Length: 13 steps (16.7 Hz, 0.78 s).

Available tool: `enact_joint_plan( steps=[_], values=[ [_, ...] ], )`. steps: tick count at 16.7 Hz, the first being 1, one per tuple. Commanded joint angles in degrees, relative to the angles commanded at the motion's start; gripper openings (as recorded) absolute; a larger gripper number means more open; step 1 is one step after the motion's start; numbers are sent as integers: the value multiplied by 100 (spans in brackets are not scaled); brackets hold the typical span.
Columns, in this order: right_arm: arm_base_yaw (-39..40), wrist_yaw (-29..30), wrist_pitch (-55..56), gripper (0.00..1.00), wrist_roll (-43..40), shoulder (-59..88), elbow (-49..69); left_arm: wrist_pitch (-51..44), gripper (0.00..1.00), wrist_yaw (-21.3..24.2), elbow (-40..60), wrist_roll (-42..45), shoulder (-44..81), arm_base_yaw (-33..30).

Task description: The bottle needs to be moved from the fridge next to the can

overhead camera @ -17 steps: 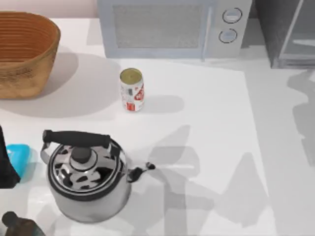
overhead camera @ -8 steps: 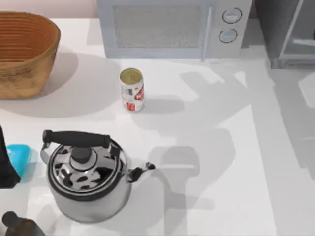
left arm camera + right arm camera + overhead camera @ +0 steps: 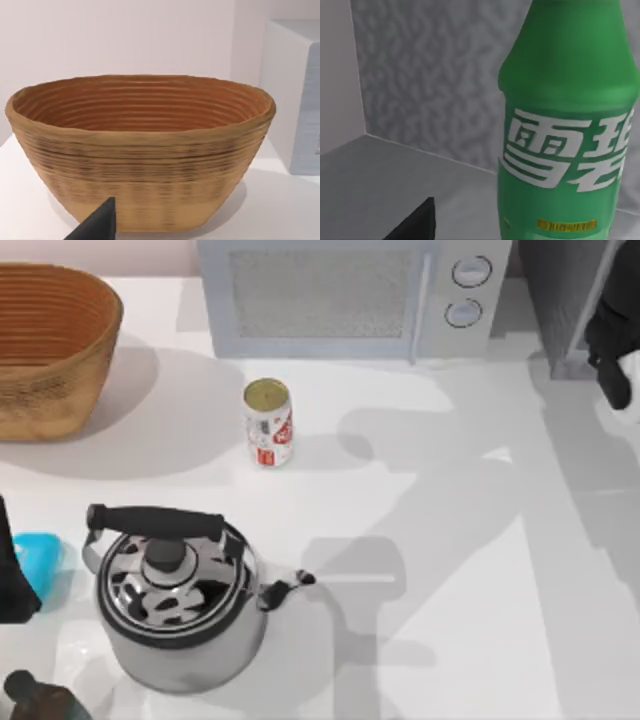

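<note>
One bottle [image 3: 567,130] stands upright inside the fridge [image 3: 560,300], close before the right gripper [image 3: 612,345], which sits at the fridge's open front; whether its jaws are open I cannot tell. The can [image 3: 268,422] stands well left of the fridge, before the microwave [image 3: 340,295]. The left arm [image 3: 12,570] is parked far left of the fridge, facing the basket [image 3: 140,150].
</note>
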Motion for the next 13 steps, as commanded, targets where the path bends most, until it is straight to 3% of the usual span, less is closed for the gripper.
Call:
enact_joint_plan(
  steps=[5,13],
  values=[
    [-44,-26,-23,100,1,-2,-5,0,100,0,0,0,0,0],
    [-620,-616,-440,100,-8,440,895,0,100,0,0,0,0,0]
  ],
)
